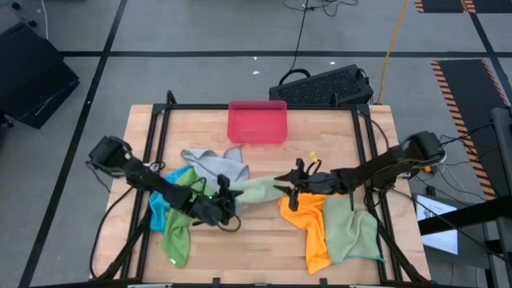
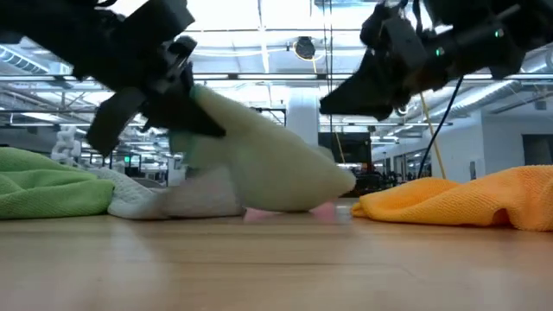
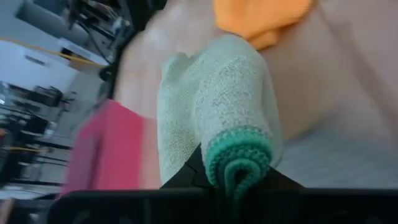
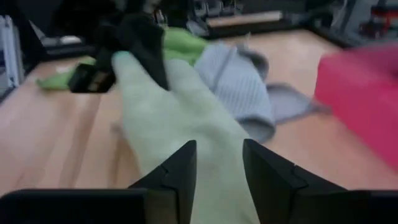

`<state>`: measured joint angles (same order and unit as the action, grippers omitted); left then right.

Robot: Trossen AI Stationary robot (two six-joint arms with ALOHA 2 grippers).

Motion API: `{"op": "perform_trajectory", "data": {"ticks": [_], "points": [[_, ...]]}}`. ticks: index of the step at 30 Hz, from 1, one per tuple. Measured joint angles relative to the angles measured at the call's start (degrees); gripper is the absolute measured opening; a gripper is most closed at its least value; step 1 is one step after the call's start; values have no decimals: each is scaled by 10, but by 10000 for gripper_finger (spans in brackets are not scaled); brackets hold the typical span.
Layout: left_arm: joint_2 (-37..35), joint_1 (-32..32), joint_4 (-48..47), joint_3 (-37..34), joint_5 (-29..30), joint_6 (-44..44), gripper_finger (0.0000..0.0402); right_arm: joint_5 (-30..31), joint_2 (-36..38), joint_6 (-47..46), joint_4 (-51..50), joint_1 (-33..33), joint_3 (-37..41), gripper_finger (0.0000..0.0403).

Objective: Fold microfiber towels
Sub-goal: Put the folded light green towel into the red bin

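Left gripper (image 1: 226, 210) pinching pale towel (image 1: 258, 189) (right gripper (image 1: 283, 186) parted)

No legible txt or labels

Pink tray (image 1: 257, 122) on wooden table (image 1: 264, 236); black case behind.

My two arms are dark, near-black jointed links with rounded bulky housings at the outer joints, black cables trailing off each base, and each ends in a left gripper (image 1: 225, 194) or right gripper (image 1: 286, 182) with two matte black wedge-shaped fingers (image 4: 180, 171).
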<state>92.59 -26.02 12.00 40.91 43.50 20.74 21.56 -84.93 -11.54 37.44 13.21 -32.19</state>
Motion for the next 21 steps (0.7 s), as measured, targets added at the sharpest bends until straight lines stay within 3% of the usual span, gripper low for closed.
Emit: {"op": "perform_trajectory", "data": {"ticks": [4,13,17,21], "points": [[-43,43,-9,0,-5,76,18,14,14,38,-2,0,0,125],[-121,151,-27,2,-40,203,18,115,53,160,0,-2,0,125],[-136,214,-17,2,-76,254,18,146,62,204,37,-19,-1,126],[-135,285,24,2,-149,307,18,141,50,266,91,-50,-1,126]]}}
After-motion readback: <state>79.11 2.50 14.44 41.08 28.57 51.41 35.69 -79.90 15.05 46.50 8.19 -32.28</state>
